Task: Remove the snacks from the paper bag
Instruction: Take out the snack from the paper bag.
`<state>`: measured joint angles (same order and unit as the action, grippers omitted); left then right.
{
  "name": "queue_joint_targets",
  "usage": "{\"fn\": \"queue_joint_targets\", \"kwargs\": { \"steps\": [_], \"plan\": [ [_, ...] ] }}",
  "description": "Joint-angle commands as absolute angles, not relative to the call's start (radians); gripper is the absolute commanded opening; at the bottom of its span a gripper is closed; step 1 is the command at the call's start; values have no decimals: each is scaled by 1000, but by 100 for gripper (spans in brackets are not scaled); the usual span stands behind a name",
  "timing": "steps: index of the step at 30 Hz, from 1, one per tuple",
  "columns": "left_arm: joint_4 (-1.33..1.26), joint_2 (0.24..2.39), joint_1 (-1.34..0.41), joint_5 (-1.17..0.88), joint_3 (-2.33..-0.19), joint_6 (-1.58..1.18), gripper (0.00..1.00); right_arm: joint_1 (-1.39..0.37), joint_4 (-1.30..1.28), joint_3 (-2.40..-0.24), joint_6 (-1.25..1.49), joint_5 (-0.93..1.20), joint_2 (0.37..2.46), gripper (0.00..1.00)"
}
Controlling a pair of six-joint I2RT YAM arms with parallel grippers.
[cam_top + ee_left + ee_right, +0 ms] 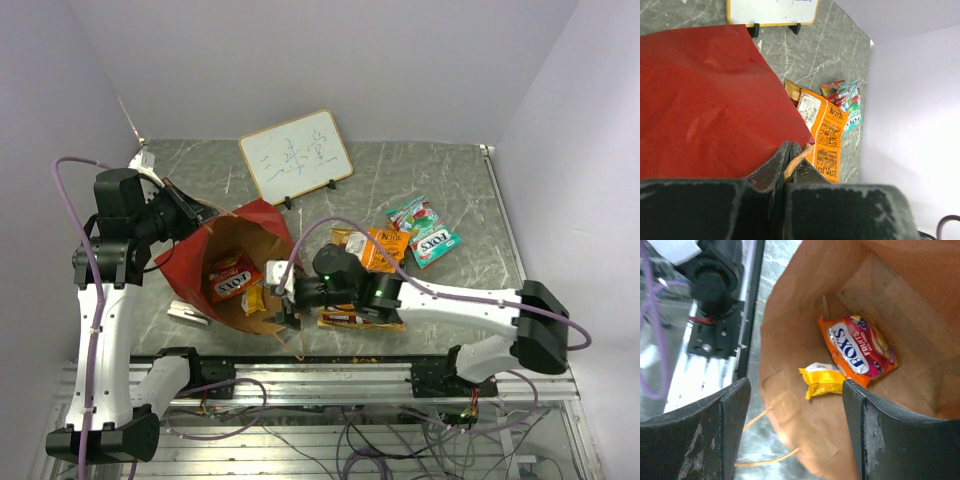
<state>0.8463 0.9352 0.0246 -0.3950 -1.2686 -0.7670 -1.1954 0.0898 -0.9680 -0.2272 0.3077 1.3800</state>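
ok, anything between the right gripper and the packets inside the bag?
Nothing visible. The right gripper hangs open at the mouth of the paper bag. Its wrist view looks straight in at the FOX'S packet and the yellow packet, both uncovered. The left gripper is shut on the bag's handle.

A robotics lab test cell: plain pale walls (300, 60) box in a grey marbled table (450, 170) at left, far and right. The left arm (100, 300) and right arm (470, 300) stand on an aluminium rail (340, 372) at the near edge, with loose cables (330, 435) below it.
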Motion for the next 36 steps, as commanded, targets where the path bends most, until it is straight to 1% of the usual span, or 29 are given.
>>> {"fn": "queue_joint_targets", "kwargs": {
  "steps": [1, 3, 6, 9, 15, 20, 23, 29, 36],
  "plan": [
    [850, 936, 28, -420, -1287, -742, 7, -1198, 240, -976, -492, 338, 1495, 74],
    [861, 937, 28, -421, -1292, -739, 7, -1197, 275, -993, -554, 328, 1549, 74],
    [862, 936, 28, -424, -1291, -739, 7, -1198, 240, -1049, -717, 359, 1632, 77],
    [858, 940, 28, -428, -1289, -743, 7, -1195, 204, -1101, -810, 341, 1711, 78],
    [892, 972, 28, -432, -1323, -725, 7, -1170, 209, -1167, -880, 331, 1837, 78],
    [900, 964, 28, -428, -1311, -731, 7, -1163, 187, -1224, -916, 311, 1925, 73],
    [901, 960, 28, -431, -1303, -739, 7, -1154, 196, -1240, -915, 308, 1954, 72],
    [890, 958, 28, -437, -1298, -751, 7, -1148, 218, -1276, -895, 292, 2008, 65],
    [910, 953, 28, -430, -1315, -743, 7, -1148, 222, -1296, -891, 279, 2060, 60]
  ]
}}
